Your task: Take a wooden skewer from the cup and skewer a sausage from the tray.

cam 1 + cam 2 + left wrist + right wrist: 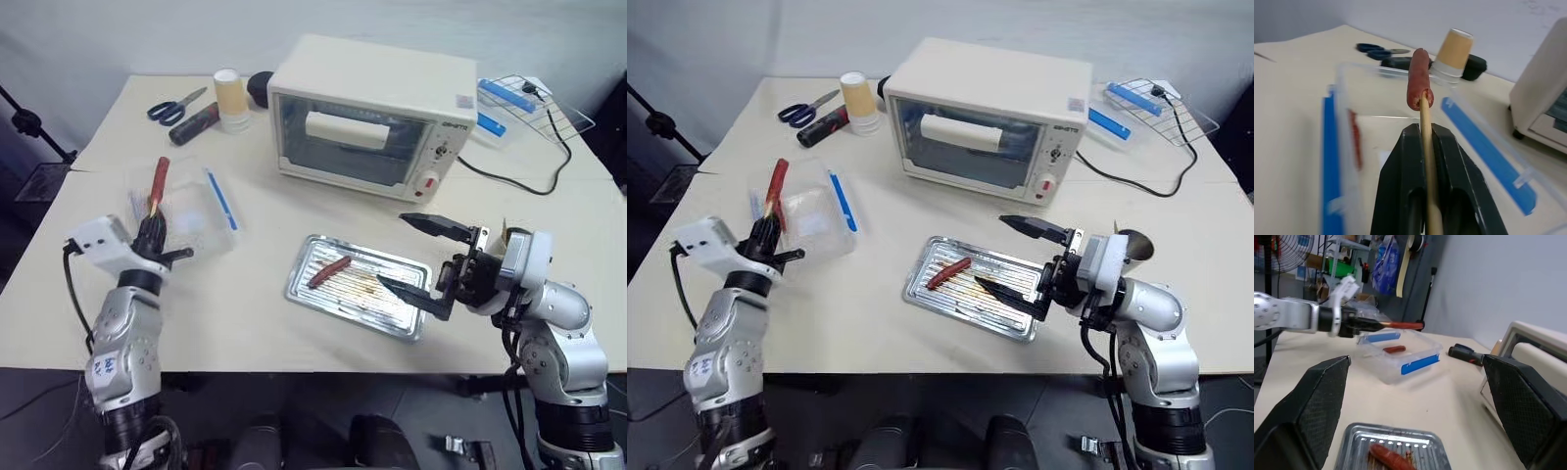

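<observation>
My left gripper (pixel 152 231) is shut on the wooden skewer (pixel 1428 161), with the stick running between its black fingers. A reddish-brown sausage (pixel 1419 77) is impaled on the skewer's tip and hangs over the clear plastic box (pixel 191 220). The silver tray (pixel 295 284) lies at the table's front centre and holds a second sausage (pixel 328 272) near its left end. Above the tray's right end, my right gripper (pixel 392 250) stands open with nothing between its fingers. The metal cup (pixel 1138 245) peeks out just behind my right hand.
A white toaster oven (pixel 367 117) stands behind the tray, its cable trailing right. A wire rack (pixel 539 103) sits at the back right. Scissors (pixel 174 106), a dark-handled tool and stacked paper cups (pixel 231 98) are at the back left. A red item lies inside the box.
</observation>
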{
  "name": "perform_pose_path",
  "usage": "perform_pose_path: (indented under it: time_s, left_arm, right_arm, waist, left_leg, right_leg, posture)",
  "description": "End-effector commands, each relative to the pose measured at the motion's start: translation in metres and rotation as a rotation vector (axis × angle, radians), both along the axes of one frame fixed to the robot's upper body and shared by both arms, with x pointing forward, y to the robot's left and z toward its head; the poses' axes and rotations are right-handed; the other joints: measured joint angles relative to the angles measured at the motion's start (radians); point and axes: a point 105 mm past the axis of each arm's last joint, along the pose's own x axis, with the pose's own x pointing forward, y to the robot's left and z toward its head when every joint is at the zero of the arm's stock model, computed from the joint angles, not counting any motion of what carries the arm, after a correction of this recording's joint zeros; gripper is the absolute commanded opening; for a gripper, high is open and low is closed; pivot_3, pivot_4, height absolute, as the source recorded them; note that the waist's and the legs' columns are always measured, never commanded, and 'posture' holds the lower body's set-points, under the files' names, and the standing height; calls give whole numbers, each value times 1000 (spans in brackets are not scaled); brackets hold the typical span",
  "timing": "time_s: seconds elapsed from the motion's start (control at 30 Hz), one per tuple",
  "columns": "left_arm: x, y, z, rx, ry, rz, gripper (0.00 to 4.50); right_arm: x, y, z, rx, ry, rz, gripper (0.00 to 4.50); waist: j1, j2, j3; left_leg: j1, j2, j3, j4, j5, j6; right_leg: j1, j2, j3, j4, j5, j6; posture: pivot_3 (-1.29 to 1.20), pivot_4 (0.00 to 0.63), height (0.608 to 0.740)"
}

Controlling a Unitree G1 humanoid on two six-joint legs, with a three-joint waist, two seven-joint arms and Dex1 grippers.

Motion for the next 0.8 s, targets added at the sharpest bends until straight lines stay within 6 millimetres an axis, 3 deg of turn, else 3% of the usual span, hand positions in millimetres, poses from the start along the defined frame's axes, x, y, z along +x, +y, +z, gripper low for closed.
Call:
perform_pose_path:
  time_s: [0.03,0.2,0.3,0.33,0.4,0.5,0.57,0.7,0.8]
  left_arm:
    - [-4,6,5,33,-5,49,621]
    - [-7,-6,20,66,-65,-7,2065]
    - [-14,-16,42,142,-165,-97,3032]
    - [-25,-27,53,203,-214,-230,3260]
    - [-49,-44,55,389,-228,-476,3260]
    - [-83,-52,18,696,-63,-804,3260]
    - [-105,-41,-12,867,64,-971,3260]
    - [-116,-17,-40,915,191,-1054,3260]
    - [-123,-17,-52,942,210,-1079,3260]
  right_arm:
    - [-5,4,7,-9,-43,28,4500]
    - [-5,4,8,-6,-36,26,4500]
    - [-4,-4,3,-33,-17,5,4500]
    - [-3,-10,0,-52,5,-5,4500]
    - [-3,-22,-9,-96,62,-19,4500]
    - [-5,-35,-21,-180,119,-10,4500]
    - [-8,-43,-33,-231,163,2,4500]
    - [-16,-51,-59,-315,198,37,4500]
    - [-18,-51,-69,-324,193,44,4500]
  waist:
    - [-4,0,0]
    - [5,0,0]
    - [9,0,0]
    - [9,0,0]
    - [6,0,0]
    - [-3,2,0]
    - [-10,2,0]
    - [-8,2,1]
    - [0,2,1]
  left_leg:
    - [0,0,0,0,0,0]
    - [-1,0,0,0,0,0]
    - [-1,0,0,1,0,0]
    - [-1,0,0,1,0,0]
    - [-1,0,1,0,0,0]
    - [0,0,7,-3,0,0]
    - [0,1,12,-3,0,0]
    - [0,2,13,-4,0,0]
    - [0,1,13,-3,0,1]
  right_leg:
    - [-1,0,0,0,0,0]
    - [-1,0,0,0,0,0]
    - [-1,0,0,0,0,0]
    - [-1,0,0,0,0,0]
    - [-1,0,0,-1,0,0]
    - [-3,0,2,-2,0,-1]
    - [-3,1,2,-2,-1,-1]
    - [-4,1,3,-4,-1,-2]
    - [-4,0,4,-4,-1,-2]
  posture:
    - [0,150,740]
    - [0,150,740]
    - [0,150,740]
    - [0,150,740]
    - [0,150,740]
    - [0,150,740]
    - [0,150,740]
    - [0,150,740]
    - [0,150,740]
